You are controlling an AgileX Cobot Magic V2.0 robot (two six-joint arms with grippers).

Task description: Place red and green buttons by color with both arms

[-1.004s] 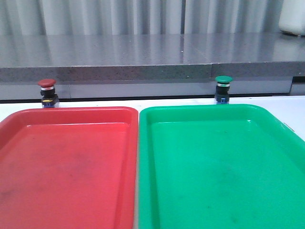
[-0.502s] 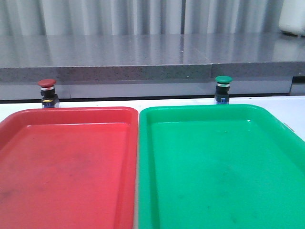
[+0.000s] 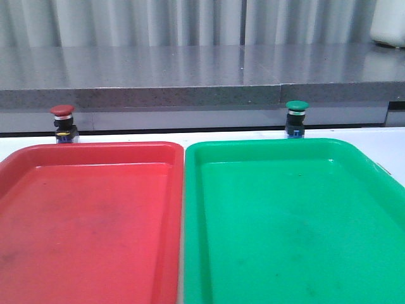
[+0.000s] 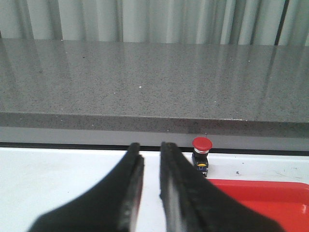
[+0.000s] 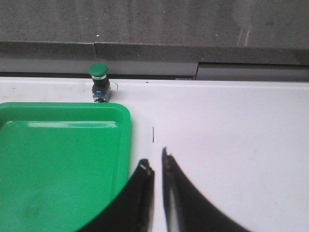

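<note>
No readable text — no labels, numbers.

Grey speckled counter (image 3: 190, 69) before pale pleated curtains (image 3: 158, 22)

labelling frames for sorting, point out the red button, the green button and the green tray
red button (image 3: 62, 111), front view, on its dark red cap
green button (image 3: 296, 106), front view, on its green cap
green tray (image 3: 272, 144), front view, on its far rim

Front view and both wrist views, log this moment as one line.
red button: behind red tray | green button: behind green tray | left gripper: nearly closed, empty | right gripper: nearly closed, empty
</note>
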